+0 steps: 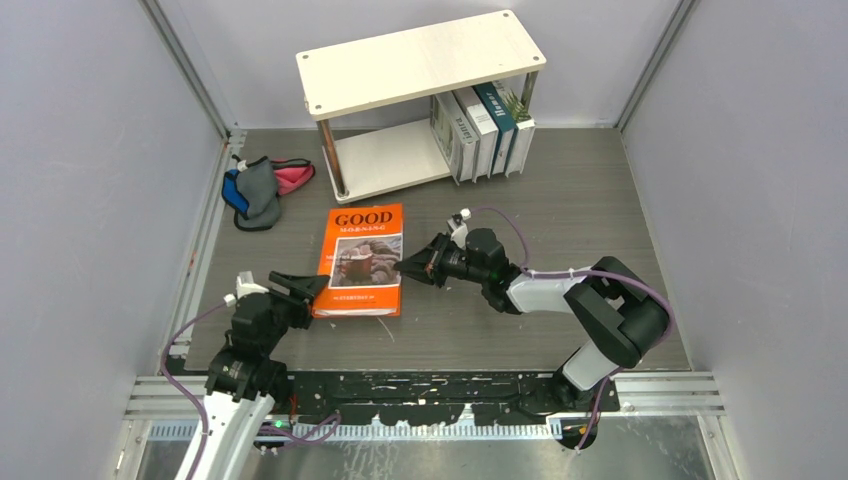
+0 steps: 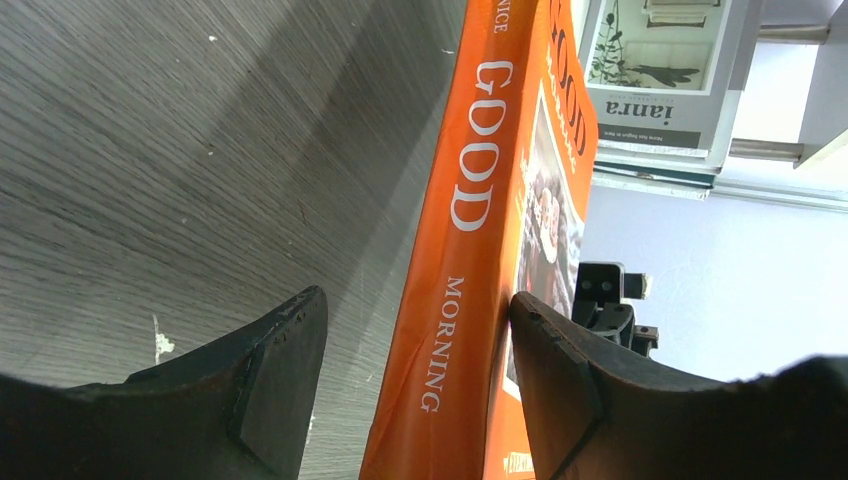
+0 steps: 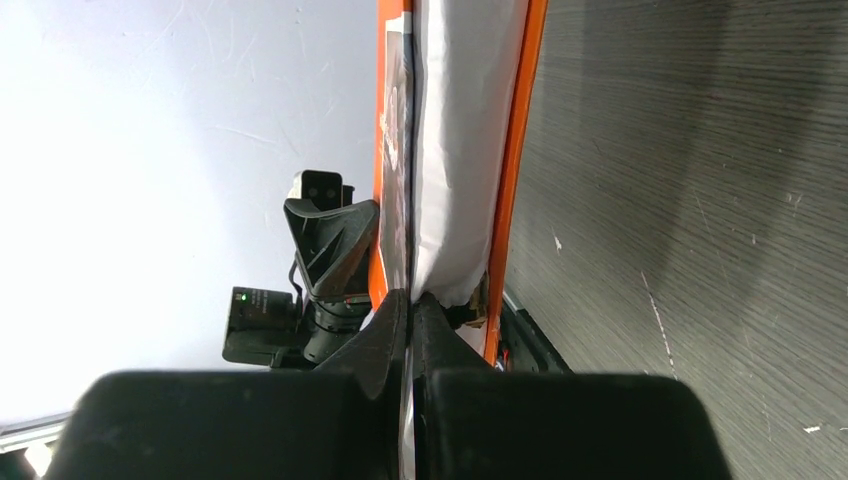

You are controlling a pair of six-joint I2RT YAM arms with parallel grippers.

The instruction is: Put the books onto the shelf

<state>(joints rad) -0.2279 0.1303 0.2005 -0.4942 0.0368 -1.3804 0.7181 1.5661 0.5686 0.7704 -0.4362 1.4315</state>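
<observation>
The orange "GOOD MORNING" book (image 1: pixel 362 262) is held cover up above the desk (image 1: pixel 560 210), near the middle and a little to the left, close in front of the shelf (image 1: pixel 420 58) at the far side. My left jaws are spread on either side of its spine at the near left corner. One finger (image 2: pixel 275 385) stands clear of the spine well above the desk, and the other finger (image 2: pixel 560 385) sits close against the front cover. My right jaws are pressed together, with their tips at the book's right-hand page edge, where the cover meets the pages. I cannot tell whether a leaf is nipped between them. Four other books (image 1: pixel 482 130) stand upright at the right end of the shelf's lower board. A blue, grey and pink cloth bundle (image 1: pixel 262 190) lies on the desk left of the shelf.
</observation>
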